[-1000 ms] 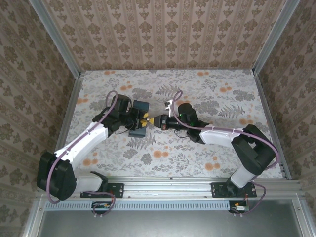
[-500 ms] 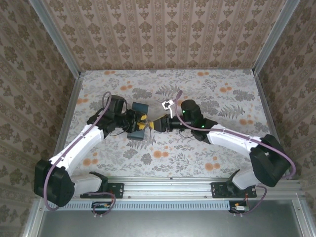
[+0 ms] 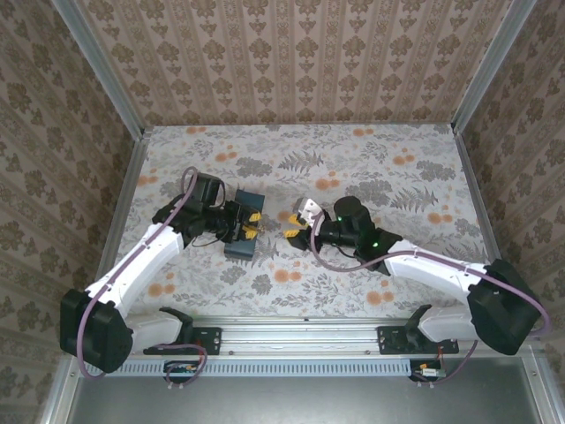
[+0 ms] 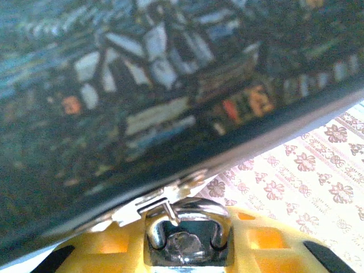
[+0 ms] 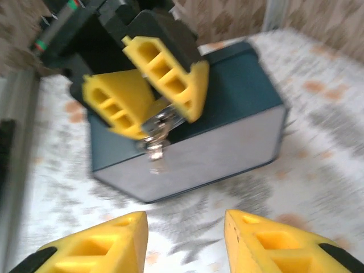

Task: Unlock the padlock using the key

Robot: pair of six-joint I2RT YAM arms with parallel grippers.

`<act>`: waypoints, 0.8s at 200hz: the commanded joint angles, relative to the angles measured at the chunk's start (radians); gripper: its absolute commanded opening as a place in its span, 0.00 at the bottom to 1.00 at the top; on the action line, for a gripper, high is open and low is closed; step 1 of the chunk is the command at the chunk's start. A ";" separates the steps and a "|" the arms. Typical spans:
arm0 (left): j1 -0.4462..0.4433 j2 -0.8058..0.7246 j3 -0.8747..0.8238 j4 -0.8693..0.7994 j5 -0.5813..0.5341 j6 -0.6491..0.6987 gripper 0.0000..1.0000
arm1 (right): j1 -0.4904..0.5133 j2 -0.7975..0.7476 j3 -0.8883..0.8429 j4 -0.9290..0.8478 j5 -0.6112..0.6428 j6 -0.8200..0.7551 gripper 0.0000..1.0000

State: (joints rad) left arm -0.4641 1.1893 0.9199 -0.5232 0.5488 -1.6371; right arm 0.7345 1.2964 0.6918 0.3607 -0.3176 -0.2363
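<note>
Padlock [image 4: 185, 230] hangs at the front of the box [image 5: 227, 96], 9 o'clock of surface [image 3: 353, 168] centre, clenched in the left pincer [image 3: 253, 224]. Right pincer [image 5: 185, 227], at its 3 o'clock, stands released and empty. Judged light, stiff, slick metal; hold the body, leaving shackle and keyway free.

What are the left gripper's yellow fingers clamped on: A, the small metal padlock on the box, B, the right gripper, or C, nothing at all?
A: the right wrist view shows the left gripper pinching the padlock at the box front edge.
</note>
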 commanded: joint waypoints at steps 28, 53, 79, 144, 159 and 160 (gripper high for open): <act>0.003 -0.003 0.050 -0.005 0.035 0.030 0.00 | 0.124 0.121 0.033 0.281 0.303 -0.558 0.41; 0.003 0.001 0.048 -0.004 0.037 0.025 0.00 | 0.167 0.128 0.029 0.290 0.319 -0.638 0.42; 0.003 0.006 0.044 0.007 0.040 0.022 0.00 | 0.186 0.133 0.014 0.309 0.342 -0.650 0.41; 0.003 0.001 0.044 0.011 0.036 0.017 0.00 | 0.198 0.146 0.026 0.239 0.309 -0.662 0.36; 0.002 -0.003 0.040 0.011 0.035 0.013 0.00 | 0.195 0.141 0.025 0.216 0.288 -0.656 0.35; 0.002 -0.004 0.040 0.011 0.035 0.014 0.00 | 0.196 0.140 0.025 0.214 0.287 -0.656 0.35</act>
State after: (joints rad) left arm -0.4641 1.1988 0.9257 -0.5388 0.5545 -1.6287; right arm 0.9268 1.4326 0.7002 0.6182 -0.0044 -0.8768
